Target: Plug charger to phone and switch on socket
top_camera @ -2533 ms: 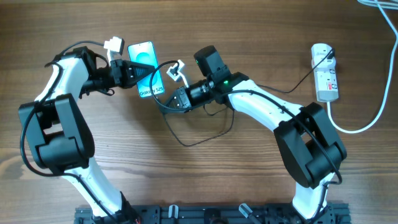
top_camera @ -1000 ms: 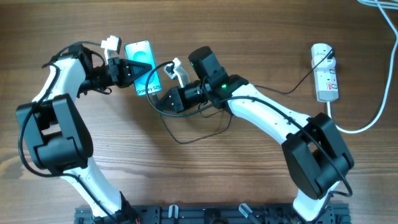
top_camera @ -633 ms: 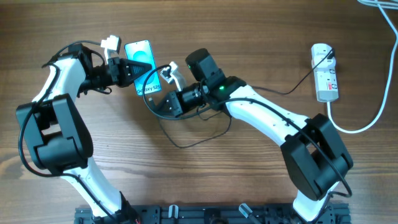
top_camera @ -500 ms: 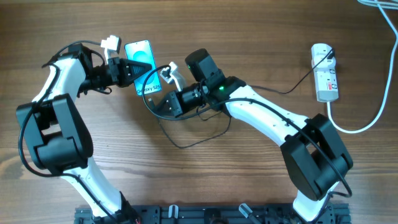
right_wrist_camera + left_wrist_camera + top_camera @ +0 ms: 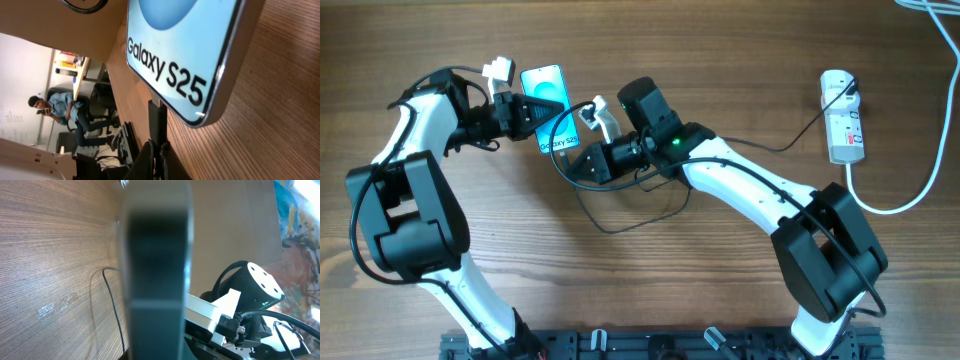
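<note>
My left gripper (image 5: 532,112) is shut on the phone (image 5: 548,85), a light blue slab reading "Galaxy S25", and holds it tilted at the back left. In the left wrist view the phone (image 5: 155,265) is a blurred dark edge filling the middle. My right gripper (image 5: 583,161) is shut on the charger's black plug (image 5: 157,117), whose tip meets the phone's bottom edge (image 5: 200,75). The charger cable (image 5: 632,222) loops on the table and runs right to the white socket (image 5: 843,120). The socket's switch state is too small to tell.
A thick white cord (image 5: 912,196) curves from the socket toward the right edge. The wooden table (image 5: 650,300) spreads all around. A thin stretch of black cable (image 5: 113,310) lies on the wood below the phone. The right arm (image 5: 247,287) sits close to the right of the phone.
My right gripper has moved left with the plug, up to the phone's lower end. The left gripper shifted the phone slightly left, then held still.
</note>
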Controlling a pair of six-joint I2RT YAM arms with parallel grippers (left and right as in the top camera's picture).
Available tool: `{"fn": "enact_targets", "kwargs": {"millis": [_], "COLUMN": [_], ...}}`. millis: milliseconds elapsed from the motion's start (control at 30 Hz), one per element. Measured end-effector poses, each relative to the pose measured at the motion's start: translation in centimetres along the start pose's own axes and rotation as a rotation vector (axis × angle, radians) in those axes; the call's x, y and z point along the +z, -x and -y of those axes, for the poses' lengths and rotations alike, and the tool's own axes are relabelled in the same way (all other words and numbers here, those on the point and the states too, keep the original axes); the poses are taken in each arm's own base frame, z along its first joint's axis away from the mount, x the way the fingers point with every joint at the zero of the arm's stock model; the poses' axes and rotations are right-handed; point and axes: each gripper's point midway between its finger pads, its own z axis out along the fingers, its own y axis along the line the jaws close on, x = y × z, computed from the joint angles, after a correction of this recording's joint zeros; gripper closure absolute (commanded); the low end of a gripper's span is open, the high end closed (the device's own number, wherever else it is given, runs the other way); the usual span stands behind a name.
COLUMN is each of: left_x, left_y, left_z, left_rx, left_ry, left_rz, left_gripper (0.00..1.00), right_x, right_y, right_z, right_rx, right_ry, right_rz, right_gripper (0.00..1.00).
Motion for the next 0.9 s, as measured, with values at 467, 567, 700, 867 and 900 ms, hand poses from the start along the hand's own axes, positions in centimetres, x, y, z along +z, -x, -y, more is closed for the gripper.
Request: {"fn": "enact_targets", "kwargs": {"millis": [467, 567, 700, 867, 900], "left_x": [0.0, 0.0, 0.0, 0.0, 0.0], "left_y": [0.01, 0.02, 0.03, 0.03, 0.03], "left_z": [0.01, 0.0, 0.0, 0.0, 0.0], "left_rx": [0.0, 0.002, 0.003, 0.004, 0.003], "left_ry": [-0.001, -0.001, -0.001, -0.001, -0.001], "left_rz": [0.0, 0.0, 0.0, 0.001, 0.0], "left_gripper": [0.96, 0.96, 0.96, 0.96, 0.96], "right_x": [-0.01, -0.01, 0.01, 0.01, 0.01], "right_y": [0.64, 0.7, 0.72, 0.74, 0.74], "right_z": [-0.06, -0.09, -0.14, -0.14, -0.14], "right_rx": [0.023, 0.034, 0.057, 0.078, 0.078], "right_ry": [-0.003, -0.002, 0.0, 0.001, 0.001], "right_rz": [0.025, 0.027, 0.028, 0.029, 0.029], "right_gripper": [0.96, 0.96, 0.96, 0.95, 0.95]}}
